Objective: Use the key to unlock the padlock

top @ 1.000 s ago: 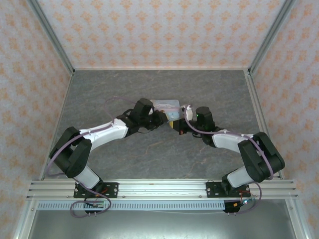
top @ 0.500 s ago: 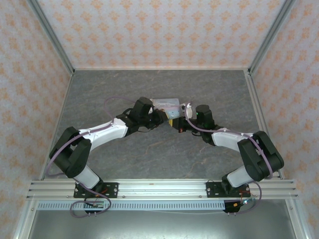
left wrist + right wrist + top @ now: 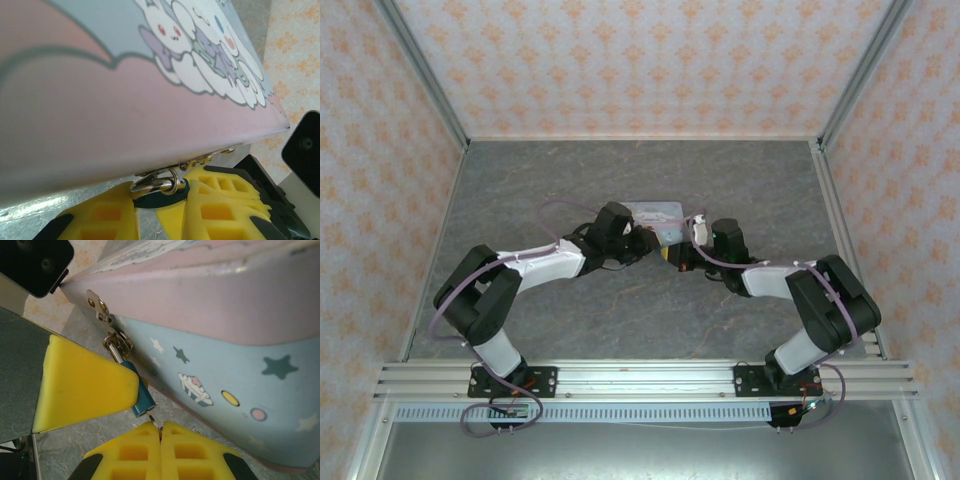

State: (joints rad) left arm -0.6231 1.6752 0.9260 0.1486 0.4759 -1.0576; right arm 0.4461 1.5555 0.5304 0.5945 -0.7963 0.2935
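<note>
The padlock (image 3: 143, 394) hangs by its shackle from the hasp (image 3: 101, 307) on the tin box (image 3: 240, 370), straight ahead of my right end effector (image 3: 161, 432) and just off its fingertips. That end effector is pinched closed on the key (image 3: 149, 416), a thin sliver bridging the tips and the lock's underside. My left end effector (image 3: 159, 194) is clamped on the lock body. I judge I'm at the insertion step, though I cannot tell whether the key is seated. The next move calls for a straight push along the lock's axis, then a wrist roll, with the left side opening to let go of the lock. The right wrist view gives me the keyway end and the key. The left wrist view gives the shackle ring between its pads (image 3: 220, 200). The top view shows both arms meeting at the tin's near edge on the tabletop (image 3: 620, 310).
</note>
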